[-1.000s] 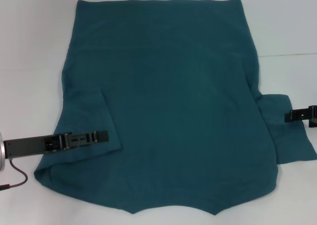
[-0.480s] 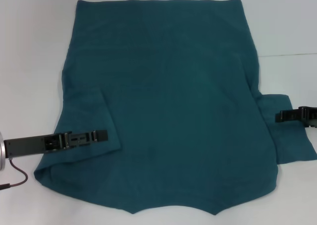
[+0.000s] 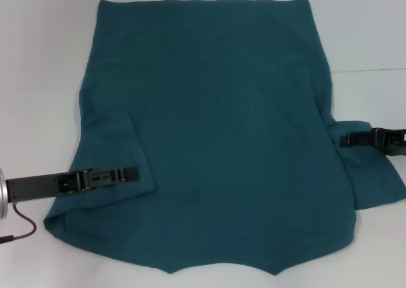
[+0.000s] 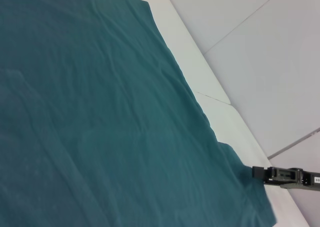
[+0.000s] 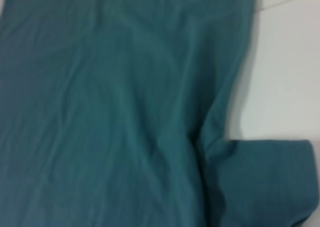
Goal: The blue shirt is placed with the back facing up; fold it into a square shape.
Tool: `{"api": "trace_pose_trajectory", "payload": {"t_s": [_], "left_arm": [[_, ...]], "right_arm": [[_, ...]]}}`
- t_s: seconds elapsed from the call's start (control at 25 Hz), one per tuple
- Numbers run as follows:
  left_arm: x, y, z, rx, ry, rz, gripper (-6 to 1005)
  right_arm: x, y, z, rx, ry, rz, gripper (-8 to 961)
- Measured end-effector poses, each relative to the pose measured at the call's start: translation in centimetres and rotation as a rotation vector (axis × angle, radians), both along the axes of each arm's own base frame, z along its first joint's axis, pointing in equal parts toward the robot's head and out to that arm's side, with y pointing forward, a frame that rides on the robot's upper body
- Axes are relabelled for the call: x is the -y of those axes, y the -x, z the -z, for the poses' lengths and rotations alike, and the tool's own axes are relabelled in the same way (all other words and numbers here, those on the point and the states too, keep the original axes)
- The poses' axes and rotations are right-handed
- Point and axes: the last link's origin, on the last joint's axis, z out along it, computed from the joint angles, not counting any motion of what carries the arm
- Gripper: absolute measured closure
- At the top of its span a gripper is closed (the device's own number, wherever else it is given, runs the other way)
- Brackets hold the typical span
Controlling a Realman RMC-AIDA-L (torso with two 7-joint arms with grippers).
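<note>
While the left gripper (image 3: 130, 173) lies flat over the folded-in left sleeve (image 3: 117, 158), whether any cloth is caught between its fingers I cannot tell; its arm (image 3: 38, 186) reaches in from the left edge of the head view, with a dark cable (image 3: 25, 228) hanging under it; the right gripper (image 3: 346, 139) sits over the right sleeve (image 3: 371, 174), which lies spread out sideways on the table (image 3: 38, 59), and whether its fingers are apart or together cannot be told; in the left wrist view the right gripper (image 4: 257, 172) shows far off at the cloth's edge; the blue shirt (image 3: 216, 129) lies flat in the middle of the white table, plain side up, its straight hem at the far end and its curved neck edge nearest the robot; the right wrist view shows only rumpled cloth and the sleeve.
</note>
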Motion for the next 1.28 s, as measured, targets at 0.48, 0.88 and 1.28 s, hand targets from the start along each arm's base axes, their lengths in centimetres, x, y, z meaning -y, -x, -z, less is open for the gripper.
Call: {"api": "trace_pose_trajectory", "payload": {"t_s": [0.48, 0.88, 1.28], "left_arm": [[-0.07, -0.06, -0.05, 0.002, -0.002, -0.001, 123], [-0.13, -0.1, -0.09, 0.007, -0.001, -0.009, 123], [-0.29, -0.24, -0.17, 0.006, -0.002, -0.004, 122]], "right_arm": [[0.36, -0.38, -0.27, -0.001, 0.012, 0.018, 151], [0.28, -0.48, -0.48, 0.002, 0.003, 0.026, 321], [0.24, -0.64, -0.71, 0.022, 0.006, 0.038, 803]]}}
